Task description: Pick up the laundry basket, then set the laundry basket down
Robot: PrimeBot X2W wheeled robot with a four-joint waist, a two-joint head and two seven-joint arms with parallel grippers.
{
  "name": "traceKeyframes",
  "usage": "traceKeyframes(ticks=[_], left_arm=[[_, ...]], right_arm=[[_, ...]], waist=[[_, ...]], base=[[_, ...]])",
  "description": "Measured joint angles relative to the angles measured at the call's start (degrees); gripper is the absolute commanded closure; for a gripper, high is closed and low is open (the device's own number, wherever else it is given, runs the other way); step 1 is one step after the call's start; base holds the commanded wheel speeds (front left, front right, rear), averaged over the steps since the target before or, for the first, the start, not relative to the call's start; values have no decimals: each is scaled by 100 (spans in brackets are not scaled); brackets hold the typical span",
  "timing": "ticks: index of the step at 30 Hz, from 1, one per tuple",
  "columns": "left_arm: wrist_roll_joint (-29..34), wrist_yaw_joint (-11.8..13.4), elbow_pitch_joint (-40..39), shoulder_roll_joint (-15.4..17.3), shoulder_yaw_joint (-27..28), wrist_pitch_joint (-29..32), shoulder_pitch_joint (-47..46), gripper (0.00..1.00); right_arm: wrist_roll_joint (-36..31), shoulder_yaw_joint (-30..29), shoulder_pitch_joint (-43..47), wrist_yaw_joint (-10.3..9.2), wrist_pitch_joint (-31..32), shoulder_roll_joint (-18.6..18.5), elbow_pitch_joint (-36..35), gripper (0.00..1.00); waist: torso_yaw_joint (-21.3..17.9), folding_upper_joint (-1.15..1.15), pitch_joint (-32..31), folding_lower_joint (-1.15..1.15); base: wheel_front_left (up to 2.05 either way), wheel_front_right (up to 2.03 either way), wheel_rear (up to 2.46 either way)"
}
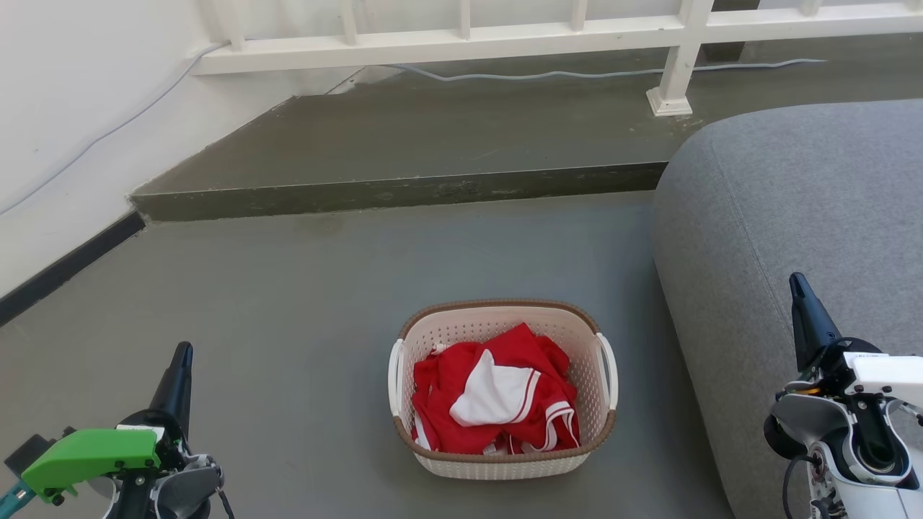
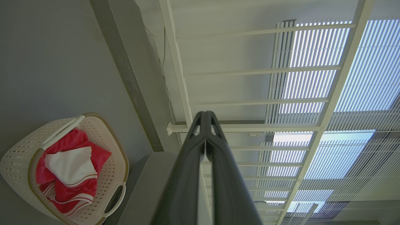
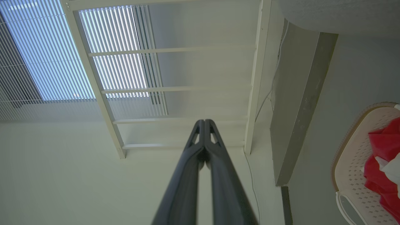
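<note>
The laundry basket [image 1: 505,461] stands on the grey floor in the lower middle of the head view: cream-white perforated plastic, brown woven-look rim, a white handle on each side. Red and white clothing [image 1: 497,396] lies inside it. My left gripper [image 1: 184,353] is shut at the lower left, well apart from the basket, its fingers pointing up. My right gripper [image 1: 796,280] is shut at the lower right, over the sofa's edge. The left wrist view has the basket [image 2: 18,156] at its lower left beyond the shut left gripper [image 2: 205,113]. In the right wrist view, past the shut right gripper [image 3: 204,120], the basket [image 3: 350,162] sits at the right edge.
A grey sofa [image 1: 807,231] fills the right side, close beside the basket. A raised concrete step [image 1: 404,191] crosses behind it, with a white railing [image 1: 505,36] and a cable [image 1: 577,73] on top. A white wall [image 1: 65,122] runs along the left.
</note>
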Motion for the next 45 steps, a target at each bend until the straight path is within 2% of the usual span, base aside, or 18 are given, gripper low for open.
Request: traceKeyframes(ticks=[33, 34, 37, 38, 39, 45], left_arm=[[0, 0, 0, 0, 0, 0, 0, 100], [0, 0, 0, 0, 0, 0, 0, 0], [-1, 5, 174, -49, -10, -1, 76, 0], [-1, 8, 253, -86, -12, -1, 114, 100], [-1, 9, 311, -125, -20, -1, 155, 0], [-1, 10, 367, -153, -91, -36, 235, 0]], right_arm=[[0, 0, 0, 0, 0, 0, 0, 100], [0, 0, 0, 0, 0, 0, 0, 0], [-1, 11, 87, -25, -5, 73, 168, 0], [-1, 16, 147, -25, -5, 103, 237, 100], [-1, 20, 217, -25, -5, 131, 301, 0], [-1, 32, 346, -25, -27, 190, 325, 0]], waist=[[0, 0, 0, 0], [0, 0, 0, 0], [0, 0, 0, 0], [0, 0, 0, 0], [0, 0, 0, 0], [3, 0, 6, 0]], base=[[0, 0, 0], [0, 0, 0], [0, 0, 0], [0, 0, 0], [0, 0, 0], [0, 0, 0]])
